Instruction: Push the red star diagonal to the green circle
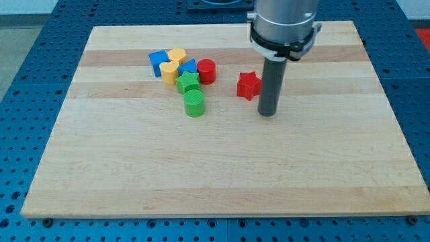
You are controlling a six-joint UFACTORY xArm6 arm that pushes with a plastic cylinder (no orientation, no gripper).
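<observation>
Red star [248, 85] lies on the wooden counter [222, 168], a little toward the view's right of centre and in the upper half of the board. My tip [268, 113] sits just beside it, at the star's right and slightly lower in the view; whether the rod actually touches the star I cannot tell. This arm carries no gripper, only the dark rod under a silver collar, so nothing here opens or closes.

Green circle [194, 103] stands to the view's left of the star and a bit lower, apart from it. Directly above the circle and touching it is a green star [189, 83]. A red cylinder [207, 70] sits at that star's upper right. Behind them cluster a blue triangular block [188, 66], two yellow blocks [170, 70] and [177, 55], and a blue block [158, 61] at the far left of the group.
</observation>
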